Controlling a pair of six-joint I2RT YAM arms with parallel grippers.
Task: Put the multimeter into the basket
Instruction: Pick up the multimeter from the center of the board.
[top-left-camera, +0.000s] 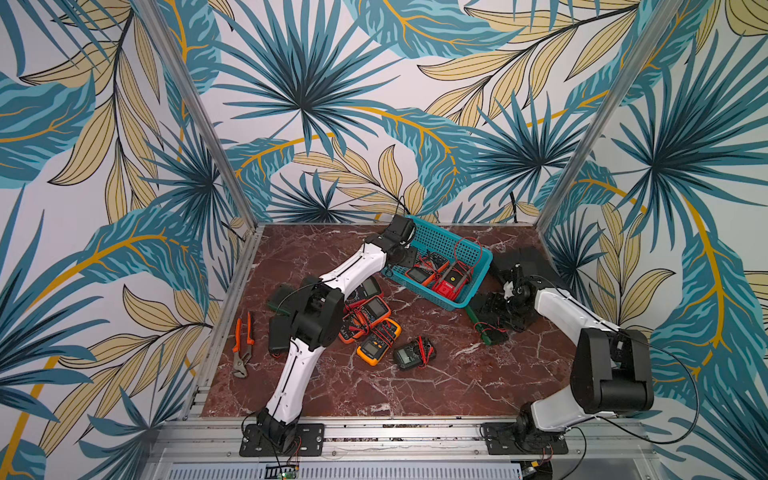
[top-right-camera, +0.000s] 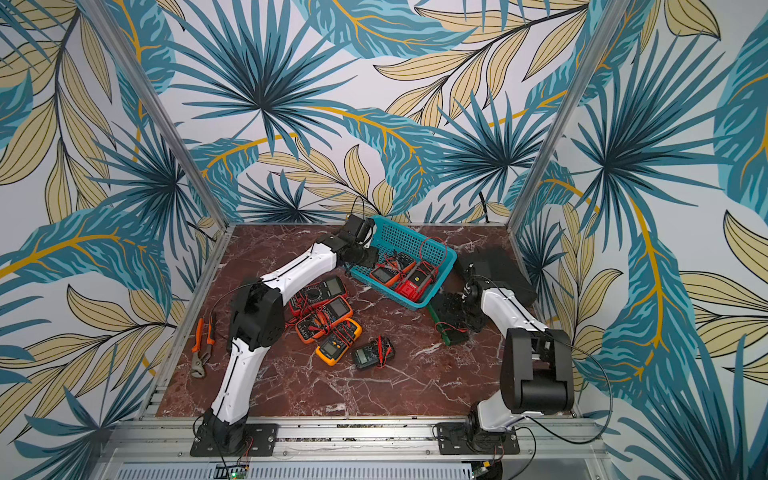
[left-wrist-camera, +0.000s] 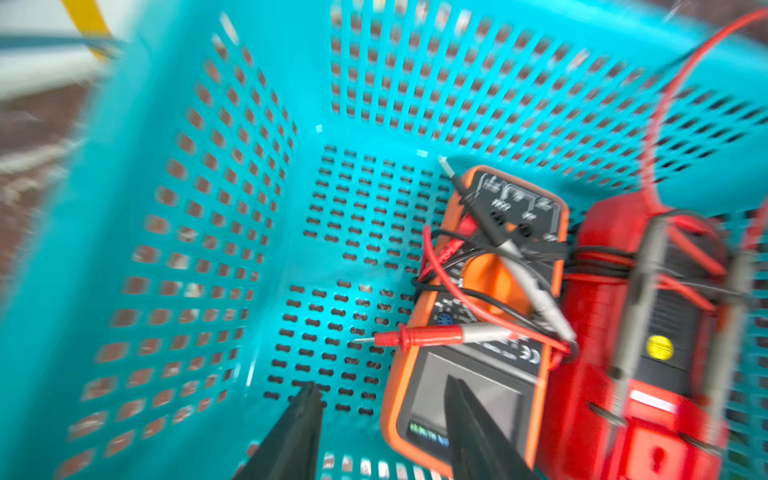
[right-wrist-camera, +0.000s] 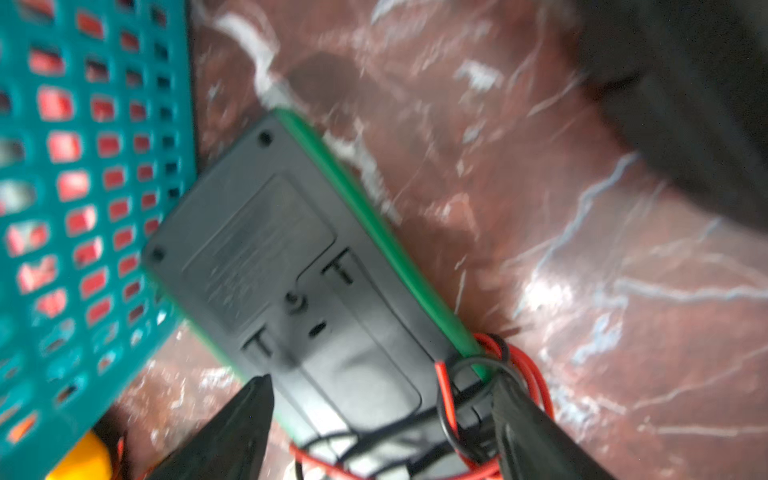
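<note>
Now right gripper (right-wrist-camera: 380, 382), jaws spread, straddles near end of green meter (right-wrist-camera: 266, 249), long axis running ahead to basket (right-wrist-camera: 62, 124) wall; left gripper (left-wrist-camera: 380, 382) parted, empty, over basket.

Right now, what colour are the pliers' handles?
The pliers' handles are orange, clearest in a top view.

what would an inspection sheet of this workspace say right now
surface: red-brown marble tabletop, no spills seen
job's things: teal basket holds an orange meter and a red meter; a meter pile mid-table, a black meter apart, a green-edged meter face down beside the basket
clutter: orange-handled pliers, black boxes
grippers: left gripper open inside the basket, empty; right gripper straddles the green-edged meter, grip unclear
cables: probe leads wrapped on meters; red lead loops above the basket
surroundings: leaf-print walls, metal frame posts
</note>
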